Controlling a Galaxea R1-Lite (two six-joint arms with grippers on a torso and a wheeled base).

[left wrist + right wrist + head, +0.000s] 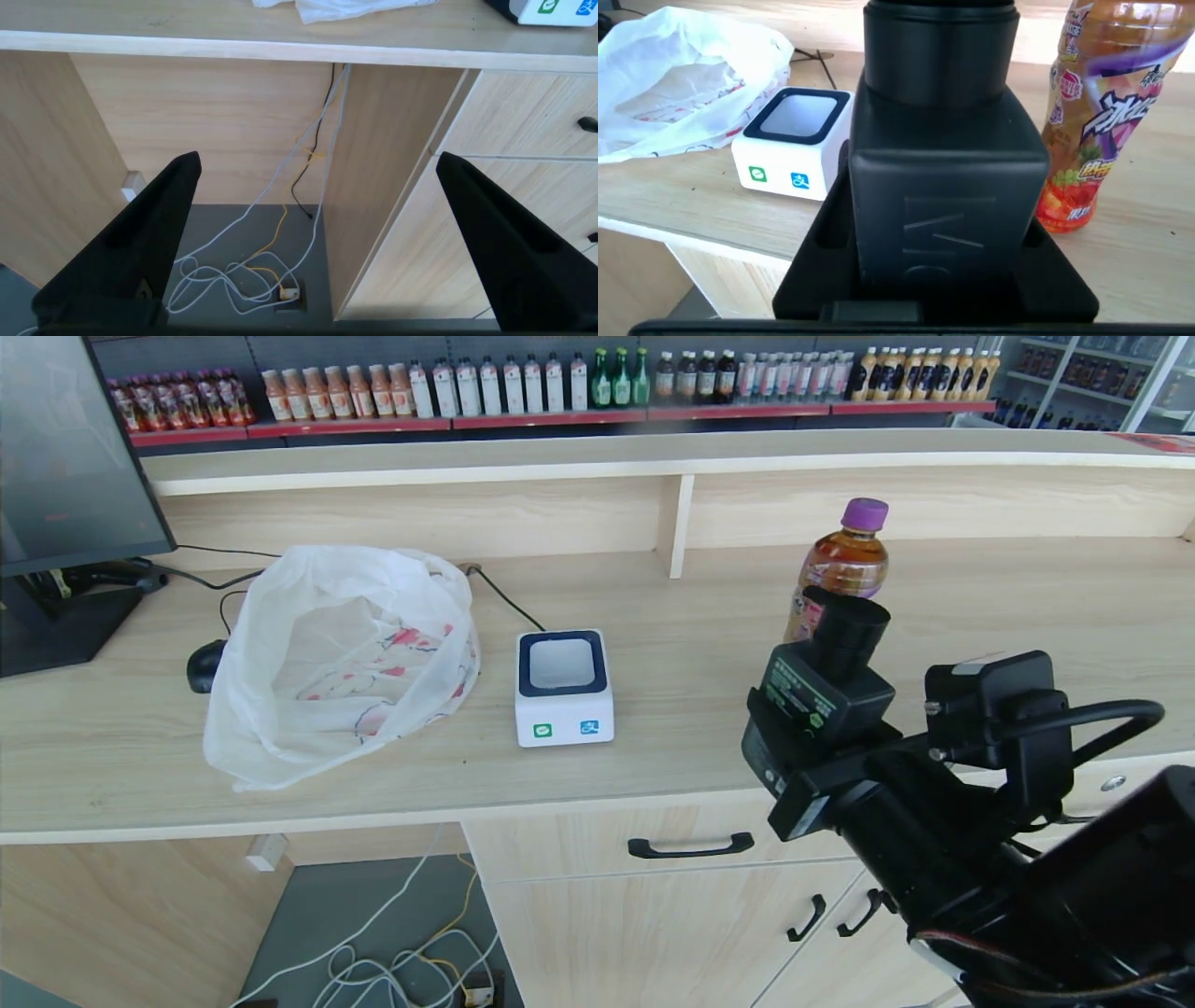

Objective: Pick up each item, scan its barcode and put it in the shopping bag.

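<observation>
Bottle (845, 565) stands upright just beyond my right gripper (840, 644), the nearer one; its state I can't tell. Left gripper (318, 168) hangs spread wide, in front of the counter (187, 37).

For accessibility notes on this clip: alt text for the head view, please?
A pale wooden counter holds a crumpled white plastic shopping bag on the left, a small white box scanner with a dark-framed window in the middle and an upright purple-capped bottle of amber drink on the right. The right arm's black end partly covers the bottle's lower part.
</observation>
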